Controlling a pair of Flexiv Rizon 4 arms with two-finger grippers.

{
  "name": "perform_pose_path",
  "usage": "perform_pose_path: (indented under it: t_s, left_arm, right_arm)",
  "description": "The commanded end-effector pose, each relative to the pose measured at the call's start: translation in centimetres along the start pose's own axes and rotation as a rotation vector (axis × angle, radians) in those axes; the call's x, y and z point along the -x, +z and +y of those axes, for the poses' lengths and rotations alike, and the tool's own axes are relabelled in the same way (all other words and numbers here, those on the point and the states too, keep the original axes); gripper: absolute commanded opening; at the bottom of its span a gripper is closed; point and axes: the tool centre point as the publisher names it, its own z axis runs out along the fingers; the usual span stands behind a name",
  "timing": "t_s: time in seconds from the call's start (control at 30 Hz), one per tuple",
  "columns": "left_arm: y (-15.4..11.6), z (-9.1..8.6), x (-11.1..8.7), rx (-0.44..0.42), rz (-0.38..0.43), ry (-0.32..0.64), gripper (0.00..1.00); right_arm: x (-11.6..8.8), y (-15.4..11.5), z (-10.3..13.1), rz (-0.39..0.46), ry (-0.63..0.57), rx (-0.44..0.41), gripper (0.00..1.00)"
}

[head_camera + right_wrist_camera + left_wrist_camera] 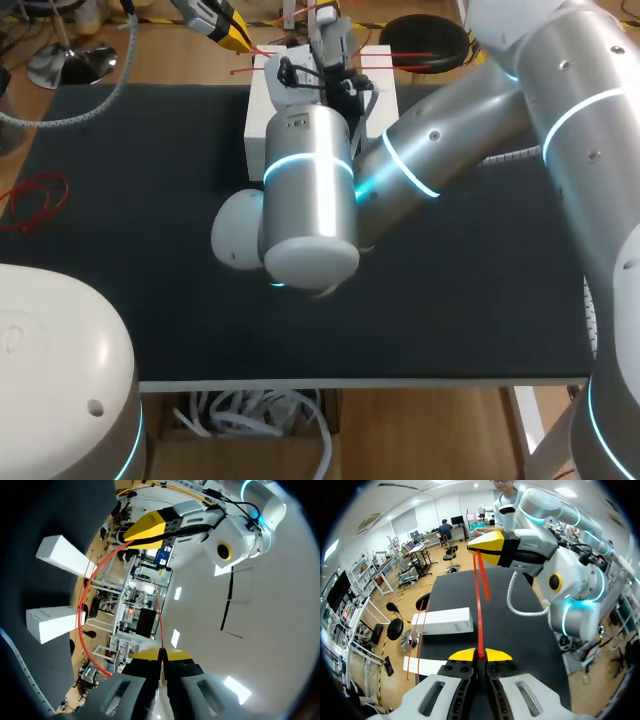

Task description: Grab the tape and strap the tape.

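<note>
The red tape (479,610) is a thin strip stretched between my two grippers above the black mat. My left gripper (480,655) is shut on one end, its yellow tips pressed together. My right gripper (492,547) pinches the tape ahead of it, with a short strand hanging. In the right wrist view my right gripper (161,655) is shut on the red tape (82,625), which loops round to the left gripper (147,530). In the head view the left gripper (228,38) is at the far edge. The right gripper shows beyond its own wrist.
A white box (262,110) lies at the far middle of the mat, partly hidden under my right arm; it also shows as the white box (442,621) beside the tape. A loose red tape bundle (35,200) lies at the mat's left edge.
</note>
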Motion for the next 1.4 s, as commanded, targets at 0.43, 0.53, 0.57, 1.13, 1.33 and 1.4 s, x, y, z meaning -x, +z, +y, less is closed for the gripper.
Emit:
perform_pose_path:
  t_s: [0.43,0.53,0.57,1.13,1.33,1.4]
  left_arm:
    - [-0.07,-0.06,0.09,0.004,0.004,-0.001,0.0]
    - [-0.07,-0.06,0.09,0.004,0.004,-0.001,0.0]
    - [-0.07,-0.06,0.09,0.004,0.004,-0.001,0.0]
    - [-0.07,-0.06,0.09,0.004,0.004,-0.001,0.0]
    - [-0.07,-0.06,0.09,0.004,0.004,-0.001,0.0]
    - [-0.07,-0.06,0.09,0.004,0.004,-0.001,0.0]
  right_arm:
    - [0.52,0.0,-0.78,0.01,-0.005,0.017,0.0]
    - [0.52,0.0,-0.78,0.01,-0.005,0.017,0.0]
    - [0.52,0.0,-0.78,0.01,-0.005,0.017,0.0]
    - [0.81,0.22,-0.45,0.038,-0.074,-0.011,0.0]
    - [1.32,0.29,-0.5,0.052,-0.125,-0.028,0.0]
    - [1.47,0.26,-0.64,0.059,-0.155,-0.035,0.0]
